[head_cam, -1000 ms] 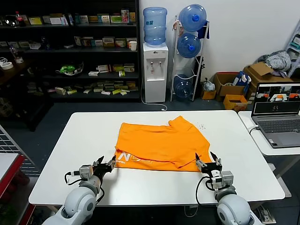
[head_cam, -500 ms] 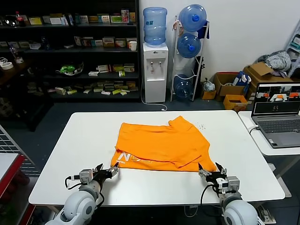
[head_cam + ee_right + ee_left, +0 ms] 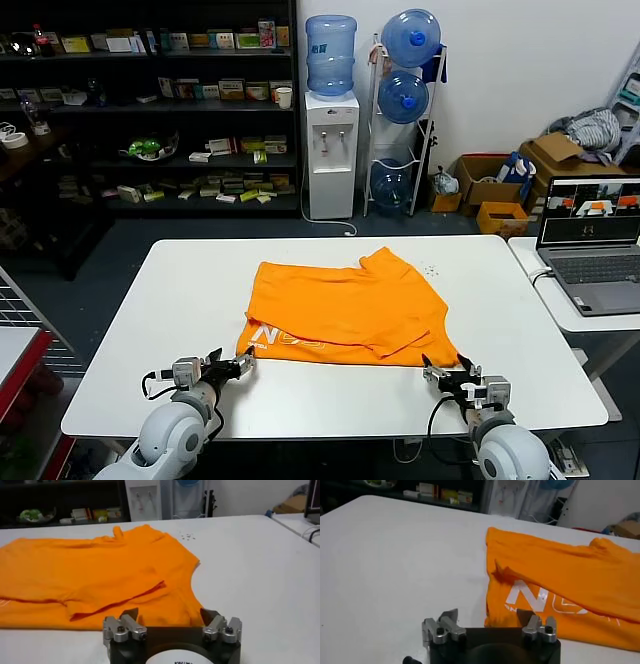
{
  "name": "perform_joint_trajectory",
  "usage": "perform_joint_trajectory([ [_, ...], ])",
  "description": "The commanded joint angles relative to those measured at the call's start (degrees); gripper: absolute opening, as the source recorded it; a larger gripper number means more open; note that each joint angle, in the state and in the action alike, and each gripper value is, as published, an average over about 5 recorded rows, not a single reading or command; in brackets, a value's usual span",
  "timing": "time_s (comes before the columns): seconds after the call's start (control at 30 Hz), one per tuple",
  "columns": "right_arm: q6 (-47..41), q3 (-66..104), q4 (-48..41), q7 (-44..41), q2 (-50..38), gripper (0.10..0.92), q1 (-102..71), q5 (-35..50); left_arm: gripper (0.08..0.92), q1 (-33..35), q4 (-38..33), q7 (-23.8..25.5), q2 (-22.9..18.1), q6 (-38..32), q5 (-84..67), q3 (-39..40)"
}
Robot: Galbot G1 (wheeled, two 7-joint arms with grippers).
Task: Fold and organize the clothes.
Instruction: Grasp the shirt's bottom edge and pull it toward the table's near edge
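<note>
One orange T-shirt (image 3: 345,310) lies partly folded on the white bench (image 3: 160,300). Left gripper (image 3: 228,367) and right gripper (image 3: 447,375) sit at its near corners, jaws spread, holding nothing.

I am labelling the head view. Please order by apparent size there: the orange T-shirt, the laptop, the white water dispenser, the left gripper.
1. Orange T-shirt
2. White water dispenser
3. Laptop, partly cut off by the picture edge
4. Left gripper

The dispenser stands farther away, so only apparent size is ranked.

The orange T-shirt (image 3: 560,580) bore large white letters, of which only "N" read clearly. Smaller print beneath it was illegible, as were the shelf (image 3: 150,100) labels.
</note>
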Motion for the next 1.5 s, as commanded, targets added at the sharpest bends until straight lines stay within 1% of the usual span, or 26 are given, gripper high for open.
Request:
perform_joint_trajectory([
  [0.03, -0.6, 0.2, -0.2, 0.1, -0.2, 0.654, -0.2, 1.0, 0.706, -0.9, 1.4, 0.2, -0.3, 0.1, 0.1, 0.4],
  [0.43, 0.3, 0.2, 0.1, 0.8, -0.3, 0.307, -0.4, 1.1, 0.360, -1.1, 1.4, 0.5, -0.3, -0.7, 1.4, 1.1],
  [0.63, 0.7, 0.3, 1.1, 1.4, -1.1, 0.147, -0.9, 1.5, 0.187, 0.0, -1.0, -0.1, 0.5, -1.1, 1.4, 0.8],
  [0.73, 0.7, 0.7, 2.7, 1.9, -2.1, 0.124, -2.0, 2.2, 0.115, 1.2, -3.5, -0.7, 1.6, -1.1, 0.8, 0.2],
  [0.83, 0.6, 1.5, 4.6, 2.5, -3.4, 0.124, -3.6, 3.1, 0.090, 2.8, -6.0, -1.6, 3.1, -0.9, -0.3, -0.7],
  [1.0, 0.3, 3.3, 8.6, 4.0, -5.3, 0.124, -7.3, 4.5, 0.090, 6.2, -10.5, -3.8, 5.9, 0.1, -3.8, -3.0],
  [1.13, 0.2, 5.3, 12.5, 4.8, -7.2, 0.124, -12.3, 5.1, 0.090, 10.5, -14.6, -5.5, 7.5, 0.9, -6.2, -5.1],
  [1.5, -0.5, 9.1, 19.5, 6.5, -7.5, 0.124, -25.0, 3.6, 0.090, 24.3, -23.6, -7.9, 9.2, 1.8, -7.9, -8.4],
])
